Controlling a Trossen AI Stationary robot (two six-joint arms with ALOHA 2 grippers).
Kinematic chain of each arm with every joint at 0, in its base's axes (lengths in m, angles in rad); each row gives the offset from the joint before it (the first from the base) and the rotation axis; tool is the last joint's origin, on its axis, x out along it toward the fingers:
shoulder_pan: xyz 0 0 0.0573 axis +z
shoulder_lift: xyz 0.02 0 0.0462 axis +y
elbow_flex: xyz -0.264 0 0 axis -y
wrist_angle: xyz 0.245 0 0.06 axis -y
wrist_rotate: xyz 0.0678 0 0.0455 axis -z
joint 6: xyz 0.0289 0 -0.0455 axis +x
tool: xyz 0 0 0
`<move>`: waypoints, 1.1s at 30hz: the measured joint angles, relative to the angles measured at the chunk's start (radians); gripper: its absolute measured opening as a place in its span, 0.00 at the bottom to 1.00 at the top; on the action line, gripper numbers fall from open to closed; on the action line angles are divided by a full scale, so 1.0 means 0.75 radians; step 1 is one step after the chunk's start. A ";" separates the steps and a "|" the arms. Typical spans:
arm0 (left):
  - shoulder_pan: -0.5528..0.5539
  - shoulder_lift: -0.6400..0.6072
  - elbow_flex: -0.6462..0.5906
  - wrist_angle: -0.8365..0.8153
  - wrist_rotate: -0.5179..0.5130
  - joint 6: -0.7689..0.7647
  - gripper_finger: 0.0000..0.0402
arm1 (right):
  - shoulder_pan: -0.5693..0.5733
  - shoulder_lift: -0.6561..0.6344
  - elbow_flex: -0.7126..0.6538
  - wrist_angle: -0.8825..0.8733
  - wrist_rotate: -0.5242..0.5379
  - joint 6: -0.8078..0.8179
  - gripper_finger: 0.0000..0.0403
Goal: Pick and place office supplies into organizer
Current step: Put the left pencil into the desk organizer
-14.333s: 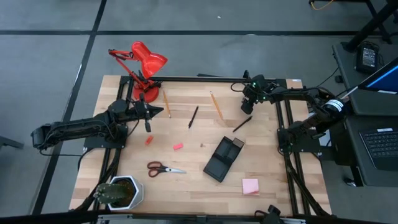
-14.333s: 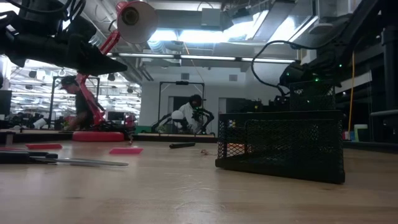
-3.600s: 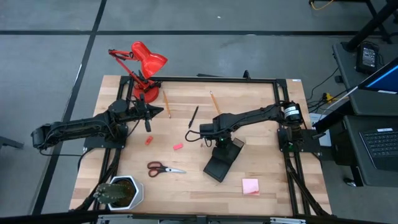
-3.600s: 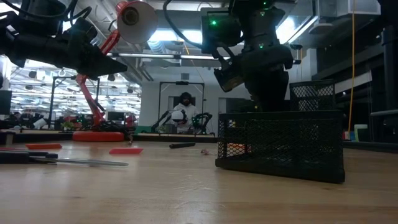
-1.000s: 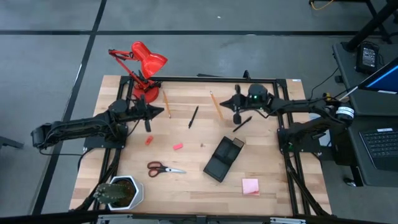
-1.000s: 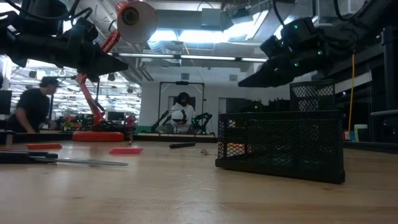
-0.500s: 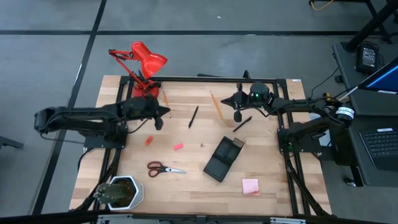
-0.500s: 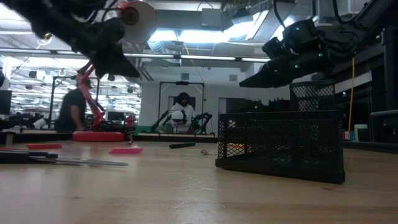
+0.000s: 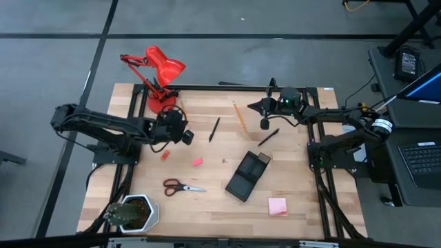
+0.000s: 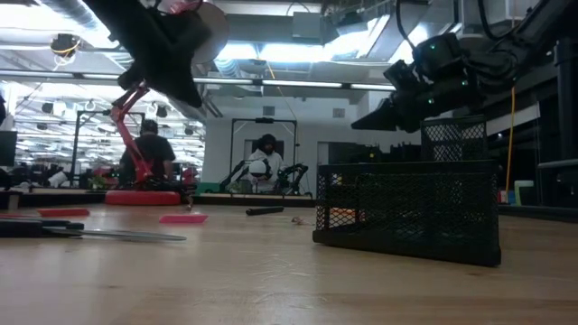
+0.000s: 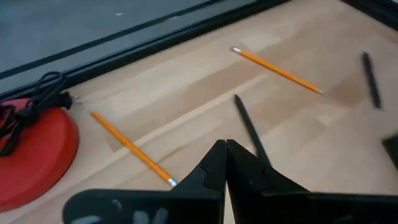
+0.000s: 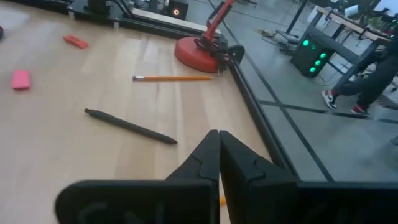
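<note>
The left gripper [image 9: 185, 136], clenched and empty, has been turned near the red lamp [image 9: 160, 76]. The right gripper [image 9: 264, 123] is held clenched above a pen [image 9: 269, 137]. The organizer [image 9: 247, 176] lies nearer the front, unobstructed.

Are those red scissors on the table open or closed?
Closed. From above, the scissors lie flat on the table, their blades closed together to the tips, with nothing touching them.
</note>
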 joint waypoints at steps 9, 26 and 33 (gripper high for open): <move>0.106 0.097 0.000 -0.080 -0.008 -0.018 0.02 | -0.043 0.000 0.000 -0.002 0.000 -0.028 0.03; 0.126 0.108 -0.006 -0.064 0.060 -0.130 0.32 | -0.043 0.000 0.000 -0.027 0.001 -0.024 0.03; 0.127 0.148 -0.057 -0.061 0.066 -0.308 0.37 | -0.043 0.000 0.001 -0.029 0.001 -0.023 0.03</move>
